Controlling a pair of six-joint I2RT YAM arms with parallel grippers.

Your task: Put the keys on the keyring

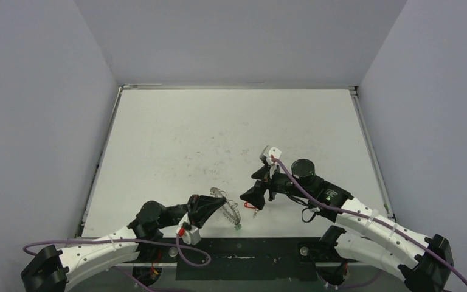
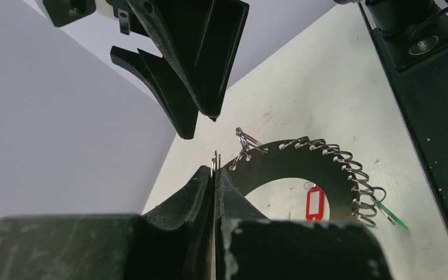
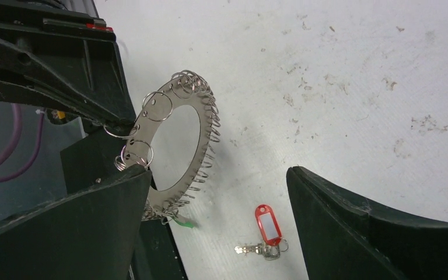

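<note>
The left gripper (image 2: 214,175) clamps its 2 fingers on the rim of the flat silver metal keyring (image 2: 326,166), fringed with wire loops, standing on edge at the lower centre of the top view. The right gripper (image 3: 219,172) is spread wide just right of it. Between its fingers, low in the right wrist view, the silver key with the red plastic tag (image 3: 268,224) lies on the white counter (image 1: 219,134). A green plastic tag (image 3: 184,222) shows at the ring's bottom edge.
</note>
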